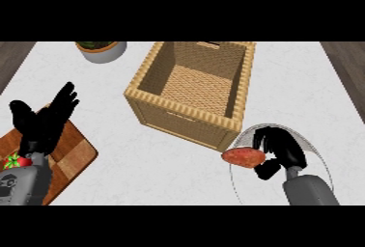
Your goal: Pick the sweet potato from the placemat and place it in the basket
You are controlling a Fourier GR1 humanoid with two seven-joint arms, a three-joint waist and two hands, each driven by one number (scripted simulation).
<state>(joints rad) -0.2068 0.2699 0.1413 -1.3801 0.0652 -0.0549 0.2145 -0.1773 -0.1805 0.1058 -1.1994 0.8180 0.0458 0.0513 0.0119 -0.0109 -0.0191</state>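
Observation:
The orange-brown sweet potato [242, 157] is held at the lower right, just beside the near right corner of the basket. My right hand [279, 149] is shut on it, fingers and thumb curled round its right end. Under the hand lies a pale, thin-rimmed round placemat [317, 161], partly hidden by the arm. The tall woven basket [187, 126] stands in the middle, open at the top and with nothing visible inside. My left hand [44, 120] rests open at the left edge, fingers up.
A wooden cutting board [75, 154] lies at the lower left under the left forearm, with something red and green on it. A grey pot holding a plant [101, 49] stands at the back left. Dark floor shows past both counter sides.

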